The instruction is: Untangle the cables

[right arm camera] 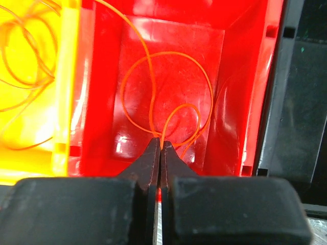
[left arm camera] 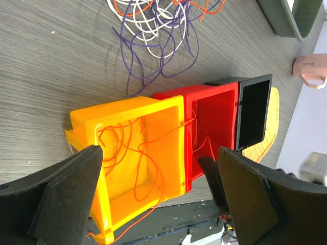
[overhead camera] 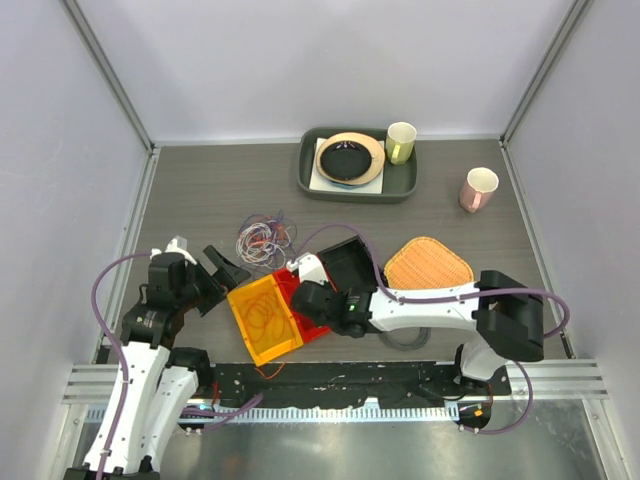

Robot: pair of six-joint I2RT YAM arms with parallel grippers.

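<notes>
While the right gripper pinches an orange cable between closed fingers inside the red bin, the left gripper hangs empty with its fingers spread wide, facing the yellow bin that touches the red one. Orange loops lie in the yellow bin too. Purple, white and orange cables sit tangled on the table, just beyond the bins.

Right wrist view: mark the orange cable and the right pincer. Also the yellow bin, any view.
orange cable [right arm camera: 173, 52], right wrist view, top of its loop.
right pincer [right arm camera: 160, 145], right wrist view, between its shut fingertips, at the cable.
yellow bin [left arm camera: 127, 107], left wrist view, upper rim.
</notes>
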